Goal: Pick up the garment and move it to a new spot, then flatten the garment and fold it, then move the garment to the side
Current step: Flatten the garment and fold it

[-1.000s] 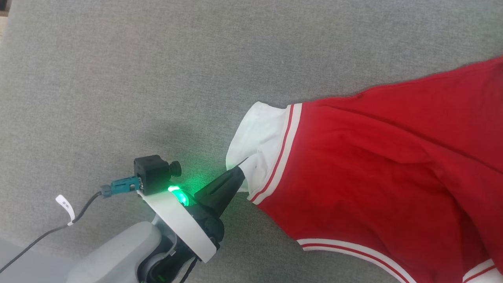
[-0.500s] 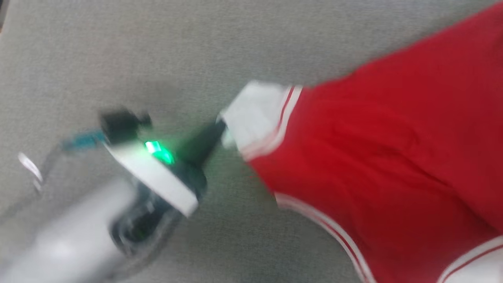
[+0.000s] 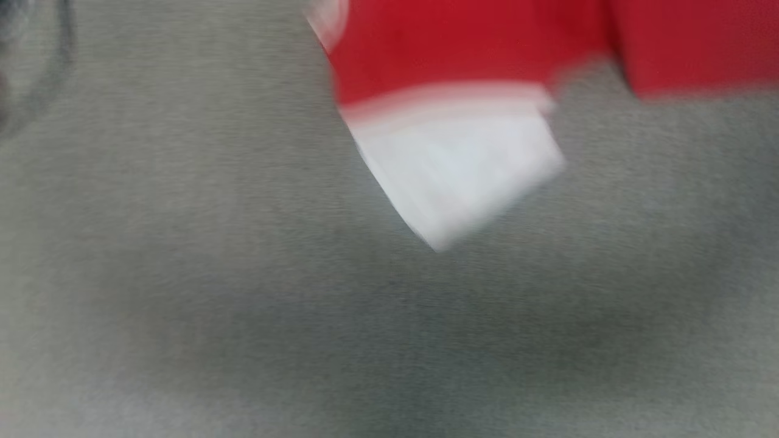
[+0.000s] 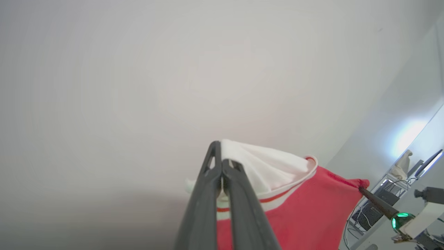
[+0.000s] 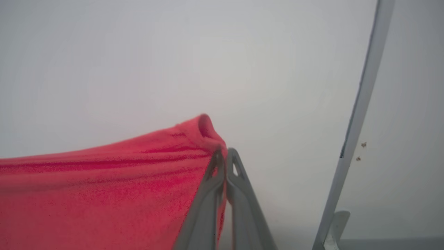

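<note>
Our left hand (image 4: 219,152) is clamped on a white corner of the garment (image 4: 305,211); our right hand (image 5: 225,154) is clamped on its red edge.

the garment (image 4: 312,211) is thin, soft cloth, matt all over, and its red body and white panel gather into fine creases; in the right wrist view a faint knit grain shows on the red. the left gripper (image 4: 221,161) and the right gripper (image 5: 225,154) have fingers of a dark, smooth, matt material that looks like moulded plastic. the surface (image 3: 243,316) under the cloth is a grey, flecked fabric, matt and slightly rough, though blurred. a pale bar (image 5: 360,104) looks smooth with a slight sheen; whether it is metal or plastic cannot be told.
</note>
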